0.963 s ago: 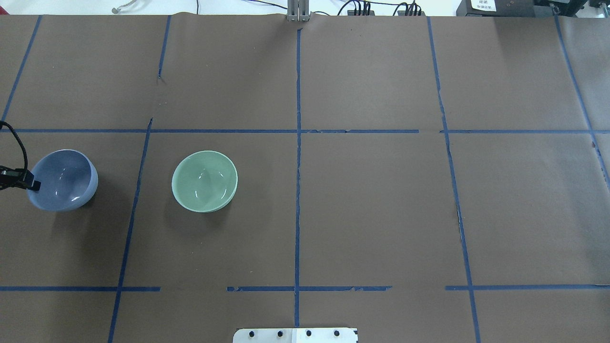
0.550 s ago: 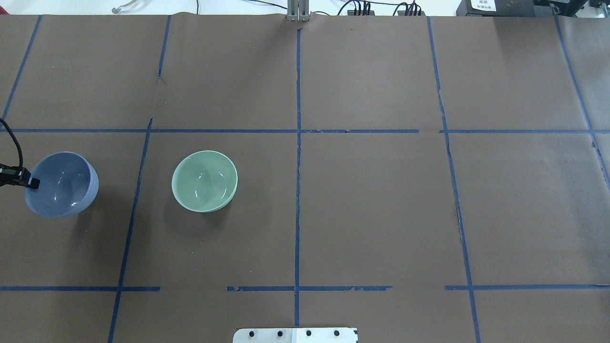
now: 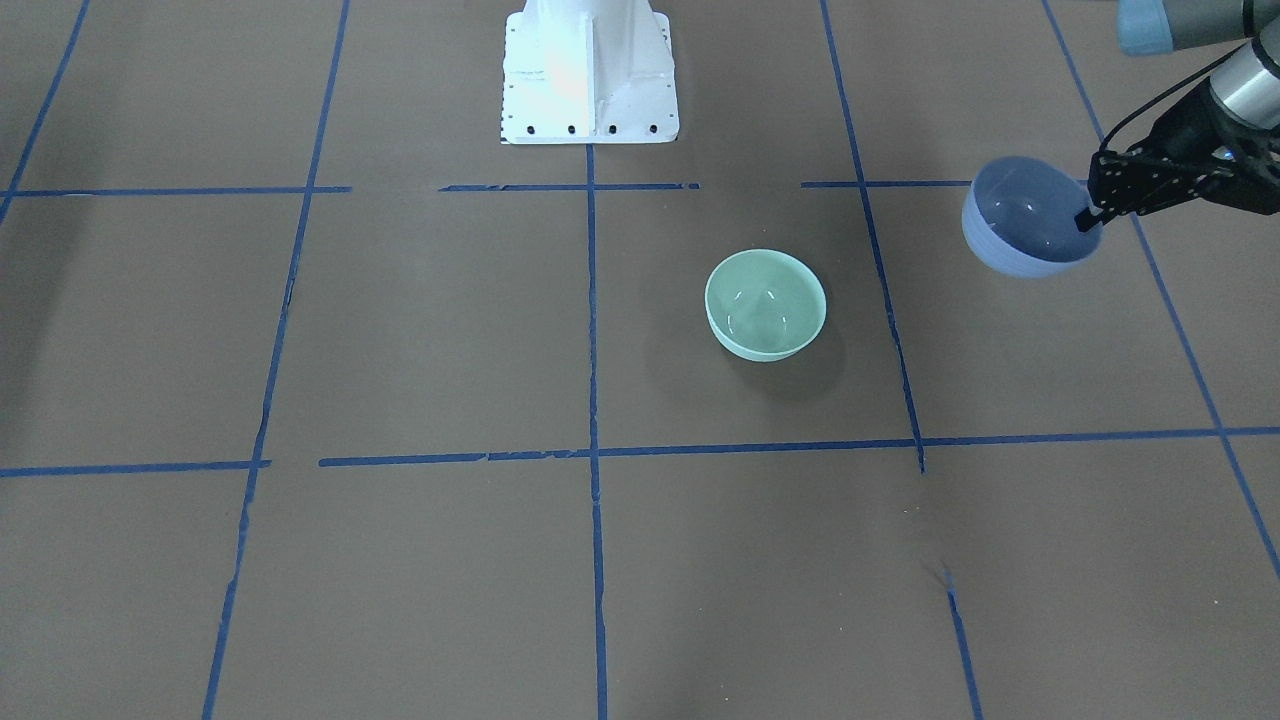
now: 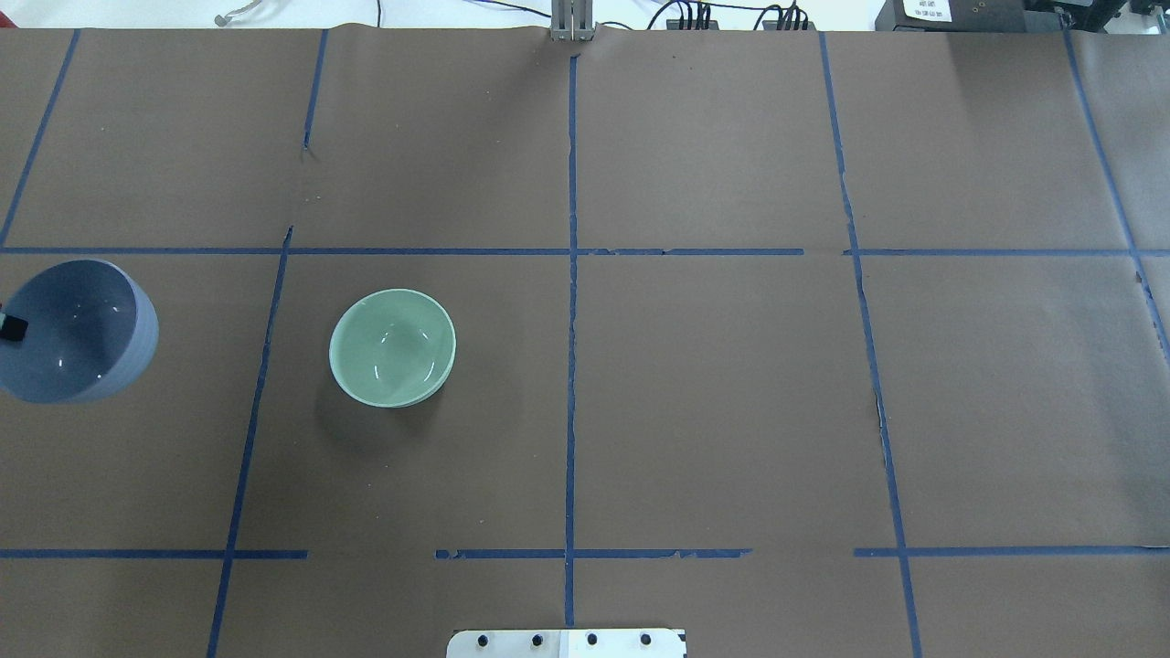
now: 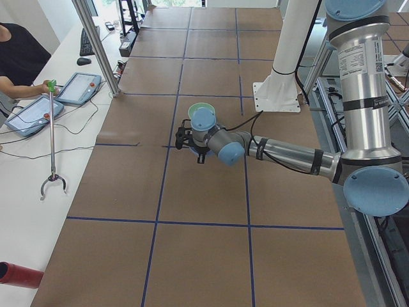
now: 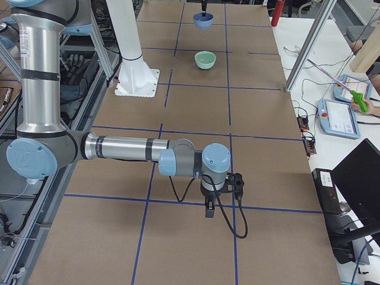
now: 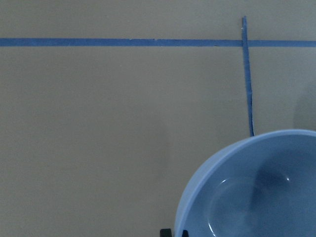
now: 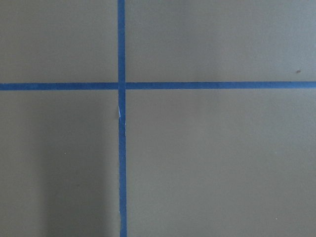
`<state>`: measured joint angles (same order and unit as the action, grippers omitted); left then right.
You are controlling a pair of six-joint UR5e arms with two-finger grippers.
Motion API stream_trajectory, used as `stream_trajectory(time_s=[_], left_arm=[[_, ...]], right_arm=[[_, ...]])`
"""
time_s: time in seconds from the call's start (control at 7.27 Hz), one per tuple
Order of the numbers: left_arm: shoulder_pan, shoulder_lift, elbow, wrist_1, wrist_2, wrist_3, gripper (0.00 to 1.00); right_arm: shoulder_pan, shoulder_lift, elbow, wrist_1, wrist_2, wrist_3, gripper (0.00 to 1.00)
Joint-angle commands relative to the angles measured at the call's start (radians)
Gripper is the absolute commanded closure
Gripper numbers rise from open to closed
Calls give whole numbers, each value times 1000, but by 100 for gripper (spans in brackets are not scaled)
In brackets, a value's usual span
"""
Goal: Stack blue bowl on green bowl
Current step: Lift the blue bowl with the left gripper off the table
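Note:
The blue bowl (image 3: pixel 1025 215) hangs tilted above the table, off its surface, at the table's left end; it also shows in the overhead view (image 4: pixel 78 334) and the left wrist view (image 7: pixel 256 192). My left gripper (image 3: pixel 1086 217) is shut on its rim, one finger inside the bowl; only its tip shows in the overhead view (image 4: pixel 11 326). The green bowl (image 3: pixel 765 303) stands upright and empty on the table (image 4: pixel 393 347), about two bowl widths from the blue one. My right gripper (image 6: pixel 209 208) points down over the table's far right part, seen only from the side; I cannot tell whether it is open.
Brown paper with blue tape lines (image 4: pixel 571 302) covers the table. The white robot base (image 3: pixel 590 70) stands at the table's near edge. An operator's table with tablets (image 5: pixel 35 112) runs along the far side.
The left gripper has lifted the blue bowl higher and carried it toward the table's left end, away from the green bowl. The green bowl has not moved.

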<state>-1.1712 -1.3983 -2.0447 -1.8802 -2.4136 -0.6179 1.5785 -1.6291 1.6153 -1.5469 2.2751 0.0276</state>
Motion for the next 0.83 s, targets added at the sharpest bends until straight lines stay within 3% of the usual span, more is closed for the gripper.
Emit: stream_trajectory(time_s=[0.0, 0.28, 0.55, 0.69], left_arm=[[-56, -39, -167, 256, -1, 55, 100], [-45, -158, -195, 393, 10, -10, 100], [162, -311, -180, 389, 30, -328, 100], [253, -385, -145, 371, 104, -447, 100]], right_arm=[[0, 0, 0, 1, 0, 0, 0], [0, 0, 0, 1, 0, 0, 0], [0, 0, 0, 1, 1, 0, 0], [0, 0, 0, 1, 0, 0, 0]])
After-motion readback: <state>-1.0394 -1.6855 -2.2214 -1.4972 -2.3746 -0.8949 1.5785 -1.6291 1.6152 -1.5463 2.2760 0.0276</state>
